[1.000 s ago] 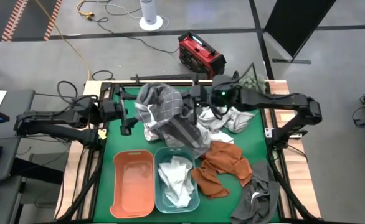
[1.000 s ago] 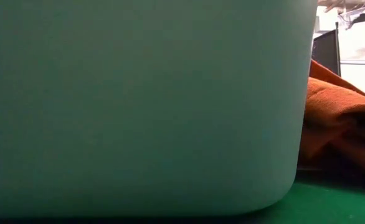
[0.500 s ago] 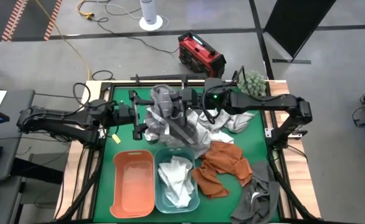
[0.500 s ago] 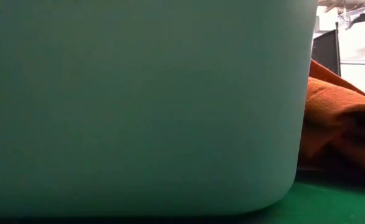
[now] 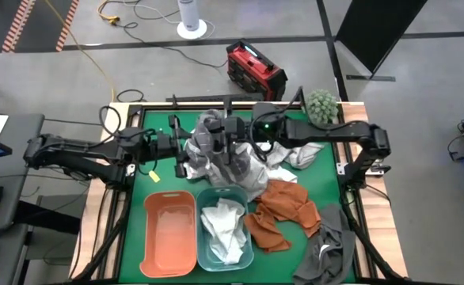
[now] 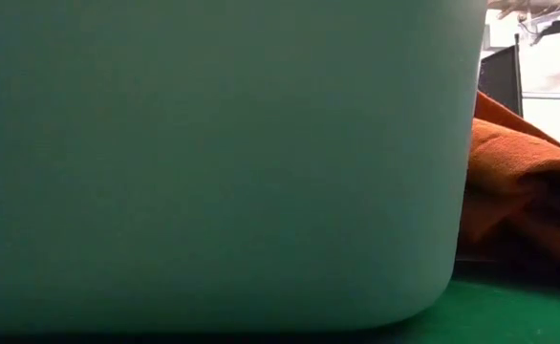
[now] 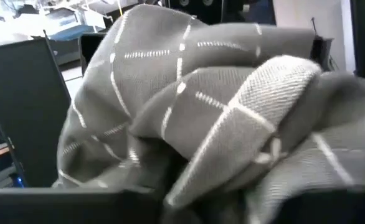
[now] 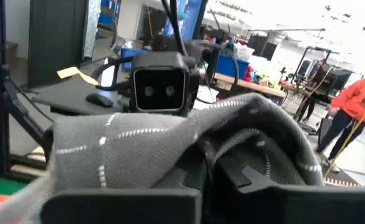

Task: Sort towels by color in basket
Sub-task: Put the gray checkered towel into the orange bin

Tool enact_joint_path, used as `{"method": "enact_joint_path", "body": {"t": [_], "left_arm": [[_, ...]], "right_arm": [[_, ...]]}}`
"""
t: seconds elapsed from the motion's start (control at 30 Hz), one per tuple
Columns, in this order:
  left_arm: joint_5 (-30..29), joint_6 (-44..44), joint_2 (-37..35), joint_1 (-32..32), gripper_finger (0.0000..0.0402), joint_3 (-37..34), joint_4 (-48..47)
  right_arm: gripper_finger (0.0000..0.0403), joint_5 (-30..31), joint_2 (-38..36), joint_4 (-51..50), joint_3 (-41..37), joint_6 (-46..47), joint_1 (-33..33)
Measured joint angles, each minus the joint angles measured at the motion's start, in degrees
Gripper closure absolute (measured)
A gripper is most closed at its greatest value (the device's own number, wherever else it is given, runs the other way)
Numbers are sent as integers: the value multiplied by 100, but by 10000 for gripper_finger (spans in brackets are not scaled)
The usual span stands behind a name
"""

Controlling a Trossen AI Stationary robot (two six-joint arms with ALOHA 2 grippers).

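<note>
A grey plaid towel (image 5: 207, 131) is bunched up above the far middle of the green table, between my two grippers. My left gripper (image 5: 188, 150) reaches it from the left. My right gripper (image 5: 226, 141) reaches it from the right and is shut on it. The cloth fills the left wrist view (image 7: 189, 112) and drapes across the right wrist view (image 8: 170, 149). Below it lies a pile of light grey and white towels (image 5: 268, 162). Rust-orange towels (image 5: 283, 212) and a dark grey towel (image 5: 331, 252) lie nearer on the right. A white towel (image 5: 222, 226) lies in the clear basket (image 5: 202, 255). My left gripper comes in level from the table's left and has a bunched fold of the plaid towel (image 7: 201, 186) between its fingers, several layers thick. The cloth rises in front of it and hides the fingertips. My right gripper comes in level from the table's right and holds the towel's other side (image 8: 238, 146). Cloth draped over the fingers hides the place of contact. The towel is lifted, with slack folds sagging toward the pile.
An orange basket (image 5: 170, 233) stands by the clear basket at the near edge; the clear basket's wall (image 6: 213, 162) fills the low view beside a rust-orange towel (image 6: 519, 182). A green fuzzy ball (image 5: 321, 103) sits at the far right corner. A person stands beyond the table (image 8: 363, 99).
My right gripper has carried the plaid towel toward the table's left, uncovering the green ball. My left gripper has moved toward the right and met the towel. The towel, which hung spread wide, is now gathered into a narrower bunch between the two grippers.
</note>
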Motion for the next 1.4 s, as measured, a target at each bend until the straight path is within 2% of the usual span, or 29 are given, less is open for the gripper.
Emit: {"method": "enact_joint_path", "body": {"t": [0.07,0.13,0.47,0.57,0.7,0.87,0.97,1.07,1.2,1.4], "left_arm": [[1,49,1,0,357,0,-28],[11,73,-41,0,382,0,-40],[170,-75,-881,0,386,-2,-561],[233,-573,-1296,0,386,-2,-882],[625,-1173,-1931,0,386,76,-1502],[1550,-1774,-2465,2,387,696,-3180],[2602,-1941,-2547,0,384,1167,-4051],[3900,-1986,-2546,0,374,1528,-4726],[5314,-2202,-2521,0,369,1708,-4870],[5473,-2424,-2391,-46,377,1749,-4701]], "right_arm": [[351,0,2,-10,-2,-14,25],[330,0,-15,-72,-2,-48,61],[161,8,-586,-1269,-2,21,174],[136,16,-847,-1835,-6,213,172],[130,42,-1230,-2587,-6,481,169],[130,381,-1513,-3421,-6,1004,169],[130,732,-1627,-3827,-6,1206,169],[130,1111,-1681,-4150,-6,1334,169],[130,1488,-1677,-4373,-7,1359,161],[130,1652,-1642,-4376,-11,1351,-53]]}}
